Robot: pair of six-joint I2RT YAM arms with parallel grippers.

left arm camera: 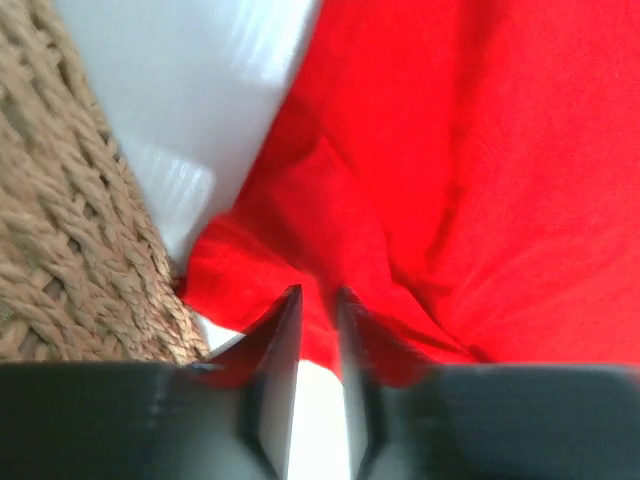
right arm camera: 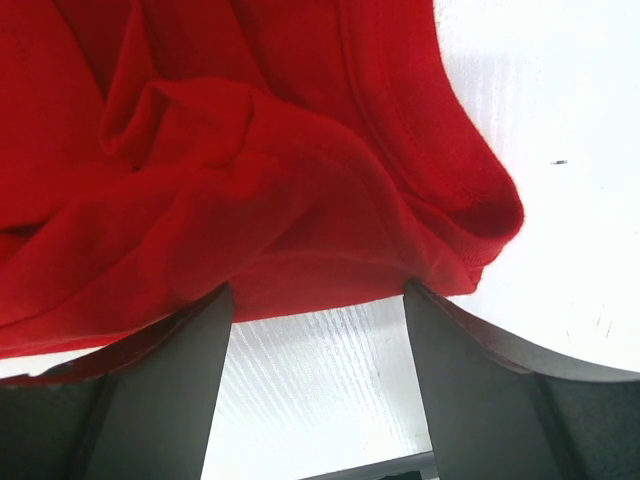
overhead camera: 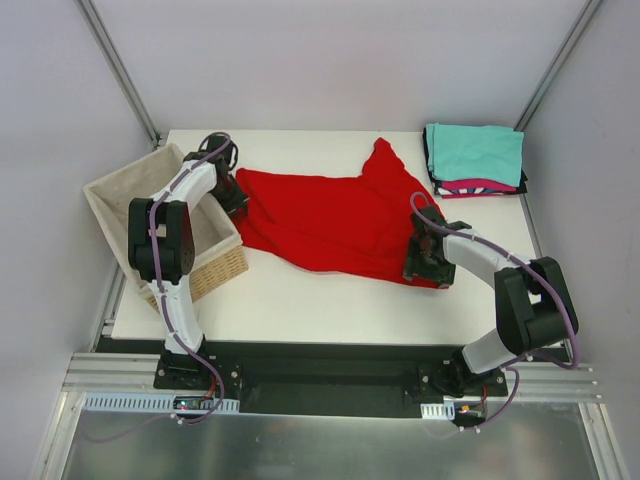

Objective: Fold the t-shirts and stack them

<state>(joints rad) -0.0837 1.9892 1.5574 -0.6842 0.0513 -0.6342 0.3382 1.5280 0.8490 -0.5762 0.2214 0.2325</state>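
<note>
T-shirt (overhead camera: 330, 215) edge perhaps within left fingers (left arm camera: 275, 350); hem between spread right fingers (right arm camera: 170, 390).

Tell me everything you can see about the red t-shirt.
The red t-shirt is plain bright red soft cloth, unfolded and rumpled, spread across the middle of the white table, one corner poking toward the far edge. The open right gripper straddles its stitched hem; the left gripper, jaws nearly together, meets its edge beside the wicker basket.

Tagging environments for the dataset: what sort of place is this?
Probably a lab robot cell, not a home: white table boxed in by plain panels on metal struts, two arms bolted to a base rail, a red shirt and folded stack as props.
</note>
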